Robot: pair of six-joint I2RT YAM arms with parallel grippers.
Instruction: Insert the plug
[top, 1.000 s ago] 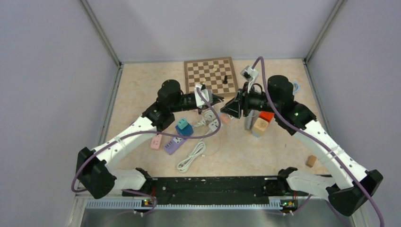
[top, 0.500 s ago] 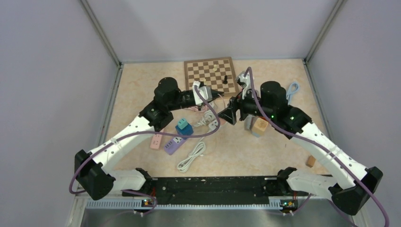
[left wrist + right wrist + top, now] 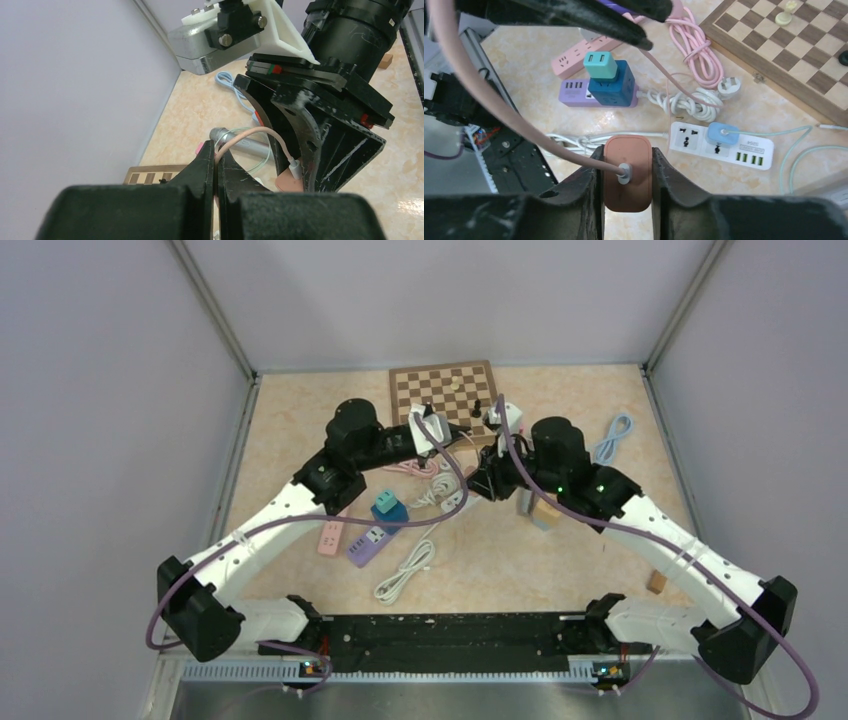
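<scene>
Beige marbled table [image 3: 300, 430] is carrying power strips and cords, and just in front of the chessboard [image 3: 430, 390] both arms are meeting in the air. The right tool [image 3: 627, 156] is clamping narrowly on the salmon adapter [image 3: 627, 192], gripping its two sides so the socket face is showing clear. The left tool [image 3: 216, 159] is pinching fully closed on the pink cable [image 3: 250, 131], a little back from the plug [image 3: 295, 168], for steering. That plug is sitting in the adapter's socket; I am judging it nearly home, not certainly.
</scene>
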